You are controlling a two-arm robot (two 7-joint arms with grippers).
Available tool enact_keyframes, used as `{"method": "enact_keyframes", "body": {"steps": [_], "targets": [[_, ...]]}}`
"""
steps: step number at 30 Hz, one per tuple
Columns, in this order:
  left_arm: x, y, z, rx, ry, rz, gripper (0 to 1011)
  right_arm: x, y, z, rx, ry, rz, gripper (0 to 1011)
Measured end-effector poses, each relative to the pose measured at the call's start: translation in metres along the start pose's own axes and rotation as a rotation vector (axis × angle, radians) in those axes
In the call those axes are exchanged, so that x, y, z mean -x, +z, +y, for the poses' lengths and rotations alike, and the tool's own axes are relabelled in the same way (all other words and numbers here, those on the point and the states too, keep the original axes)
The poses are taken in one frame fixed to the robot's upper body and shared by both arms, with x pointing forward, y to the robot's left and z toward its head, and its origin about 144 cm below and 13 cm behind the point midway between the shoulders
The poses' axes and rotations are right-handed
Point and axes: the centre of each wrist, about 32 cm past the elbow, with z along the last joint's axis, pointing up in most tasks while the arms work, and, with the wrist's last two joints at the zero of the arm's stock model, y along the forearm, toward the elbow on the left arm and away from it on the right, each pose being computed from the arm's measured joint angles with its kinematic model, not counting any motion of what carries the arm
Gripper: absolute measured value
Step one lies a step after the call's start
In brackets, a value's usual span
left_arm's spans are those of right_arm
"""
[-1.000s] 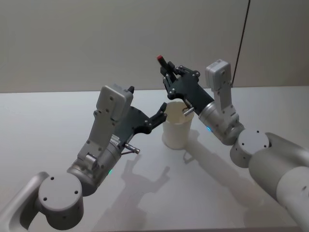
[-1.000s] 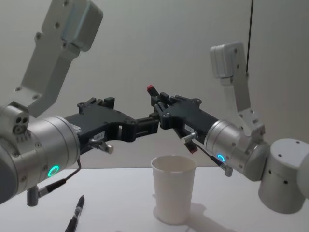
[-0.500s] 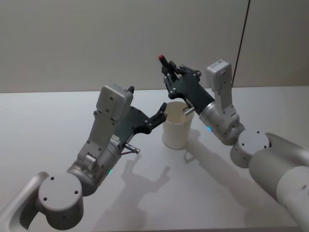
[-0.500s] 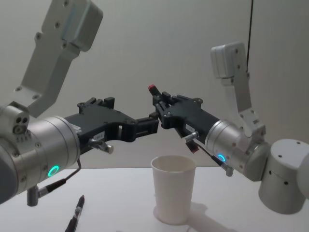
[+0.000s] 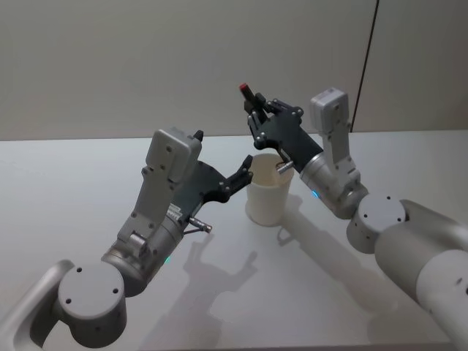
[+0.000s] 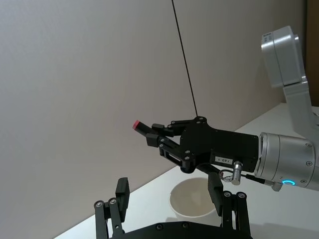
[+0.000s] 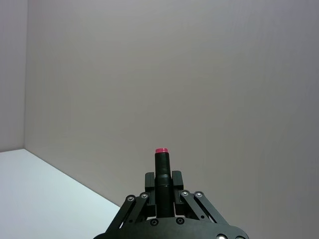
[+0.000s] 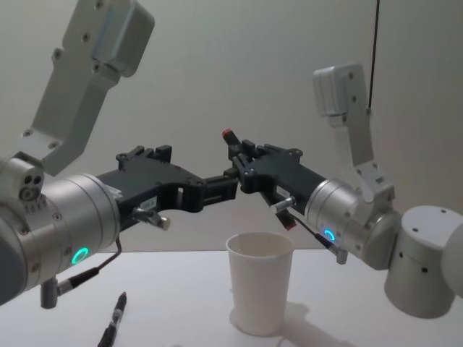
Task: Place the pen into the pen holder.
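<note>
Far left: a second pen (image 8: 113, 324) lies flat on the desk (image 5: 66, 175), untouched. Left pincer (image 5: 239, 174) hovers just beside the rim of the pen holder (image 5: 268, 196), fingers apart, nothing between them. Holder stands upright mid-desk; its interior looks empty as far as the left wrist view shows. Above it, the right pincer (image 5: 254, 108) is clamped on the pen (image 5: 246, 92), red end pointing up and away. Status: pen grasped and raised, not yet in the holder. Remaining, by my reading: tip it over the mouth, lower, release.
</note>
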Motion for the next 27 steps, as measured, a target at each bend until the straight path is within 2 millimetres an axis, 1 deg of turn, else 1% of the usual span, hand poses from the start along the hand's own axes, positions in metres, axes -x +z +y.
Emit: {"method": "enact_keyframes", "body": {"steps": [14, 27], "targets": [[0.0, 0.0, 0.0, 0.0, 0.0, 0.0, 1004, 0.0045, 0.0016, 0.0047, 0.042, -0.002, 0.016, 185], [0.0, 0.0, 0.0, 0.0, 0.0, 0.0, 1004, 0.0047, 0.0031, 0.0066, 0.025, -0.012, 0.016, 185]]}}
